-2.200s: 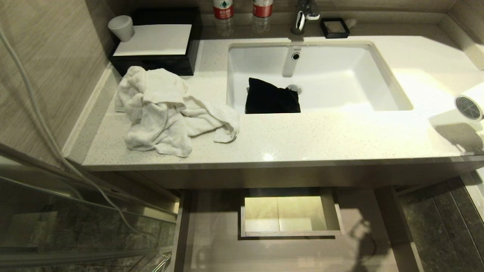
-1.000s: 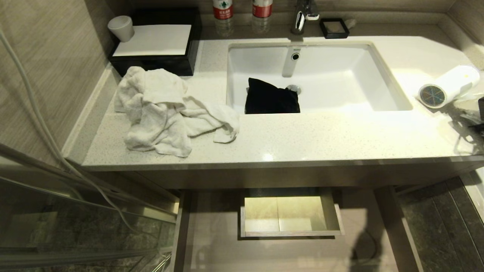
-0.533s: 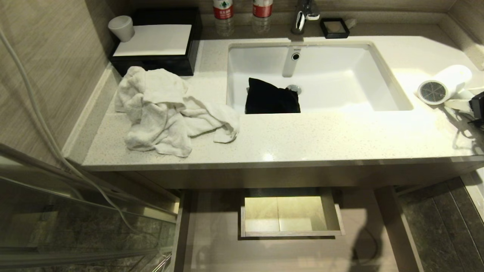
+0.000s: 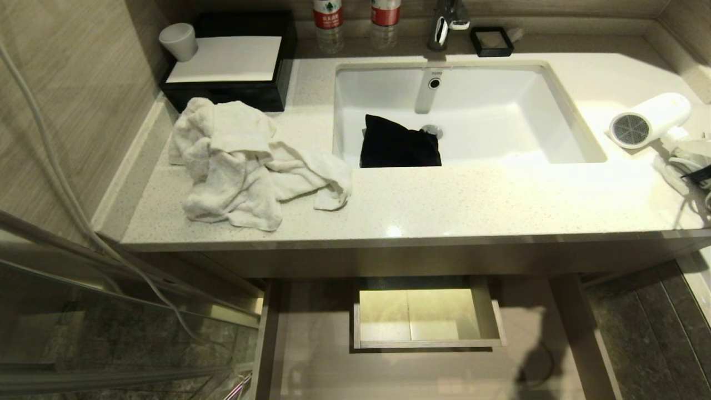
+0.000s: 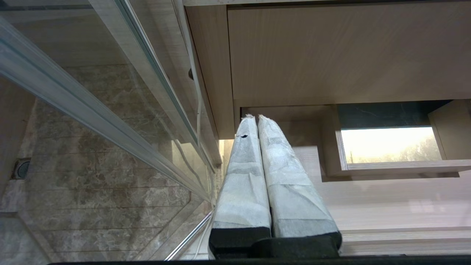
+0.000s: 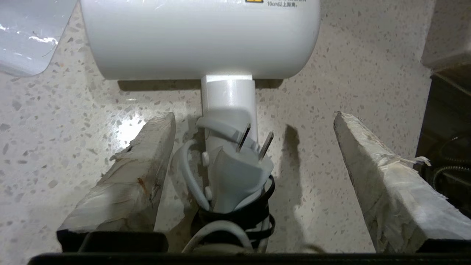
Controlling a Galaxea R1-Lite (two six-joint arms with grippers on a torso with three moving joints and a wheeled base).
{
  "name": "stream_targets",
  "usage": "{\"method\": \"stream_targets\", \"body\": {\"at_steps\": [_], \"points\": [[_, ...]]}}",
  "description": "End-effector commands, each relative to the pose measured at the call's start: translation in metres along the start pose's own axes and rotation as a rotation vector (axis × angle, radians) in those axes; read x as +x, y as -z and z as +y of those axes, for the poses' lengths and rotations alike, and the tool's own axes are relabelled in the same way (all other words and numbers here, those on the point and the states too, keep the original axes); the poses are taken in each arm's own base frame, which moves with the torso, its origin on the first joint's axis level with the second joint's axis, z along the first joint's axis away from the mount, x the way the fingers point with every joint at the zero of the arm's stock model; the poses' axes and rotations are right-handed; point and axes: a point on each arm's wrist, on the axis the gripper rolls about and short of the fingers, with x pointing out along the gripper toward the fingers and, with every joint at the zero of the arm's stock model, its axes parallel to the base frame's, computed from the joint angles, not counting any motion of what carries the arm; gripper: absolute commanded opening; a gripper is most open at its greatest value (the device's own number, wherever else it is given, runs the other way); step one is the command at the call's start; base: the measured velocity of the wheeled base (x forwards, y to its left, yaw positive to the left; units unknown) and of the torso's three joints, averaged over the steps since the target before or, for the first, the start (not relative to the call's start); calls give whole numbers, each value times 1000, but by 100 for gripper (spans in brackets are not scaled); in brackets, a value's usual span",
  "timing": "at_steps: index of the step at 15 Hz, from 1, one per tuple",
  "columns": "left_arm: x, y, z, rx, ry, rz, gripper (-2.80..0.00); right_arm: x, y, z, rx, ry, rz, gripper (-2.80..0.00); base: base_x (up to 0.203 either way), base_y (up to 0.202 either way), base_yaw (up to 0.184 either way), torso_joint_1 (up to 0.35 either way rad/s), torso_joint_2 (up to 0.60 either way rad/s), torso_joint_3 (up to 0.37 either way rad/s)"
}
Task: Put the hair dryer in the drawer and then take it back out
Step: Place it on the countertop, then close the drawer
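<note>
At far left, the left claw [image 5: 254, 117] is parked low beside the glass door, its padded fingers pressed together. Further along, a crumpled terry towel [image 4: 239, 161] is seen on the speckled stone bench [image 4: 444, 200], the wood-grain drawer [image 4: 311, 339] pulled out below. At far right, the smooth white cylinder of the hair dryer [image 4: 647, 119] lies on the bench, out of the drawer, mesh grille facing the sink [image 4: 572, 128]. The right claw [image 6: 254, 147] is spread wide around its handle and bundled cord, gripping nothing. A clean, straight withdrawal is judged best, so the cord isn't snagged.
</note>
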Motion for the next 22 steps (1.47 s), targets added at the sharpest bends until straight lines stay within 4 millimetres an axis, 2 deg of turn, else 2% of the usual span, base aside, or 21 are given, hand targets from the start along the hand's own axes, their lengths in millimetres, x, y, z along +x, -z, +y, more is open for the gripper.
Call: {"method": "stream_targets", "body": {"at_steps": [1, 7, 10, 14, 18, 22], "points": [[0, 0, 0, -1, 0, 0, -280, -35, -14, 10, -5, 16, 7, -280, 0, 0, 0, 0, 0, 0], [0, 0, 0, 0, 0, 1, -280, -106, -23, 64, -16, 59, 95, -280, 0, 0, 0, 0, 0, 0], [0, 0, 0, -1, 0, 1, -280, -126, -20, 82, -13, 127, 165, -280, 0, 0, 0, -39, 30, -40], [0, 0, 0, -1, 0, 0, -280, -154, -20, 106, -15, 146, 170, -280, 0, 0, 0, -276, 93, -180], [0, 0, 0, 0, 0, 0, -280, -172, -14, 126, -13, 147, 169, -280, 0, 0, 0, -295, 59, -236], [0, 0, 0, -1, 0, 2, -280, -176, -10, 133, -4, 146, 168, -280, 0, 0, 0, -271, 14, -261]]}}
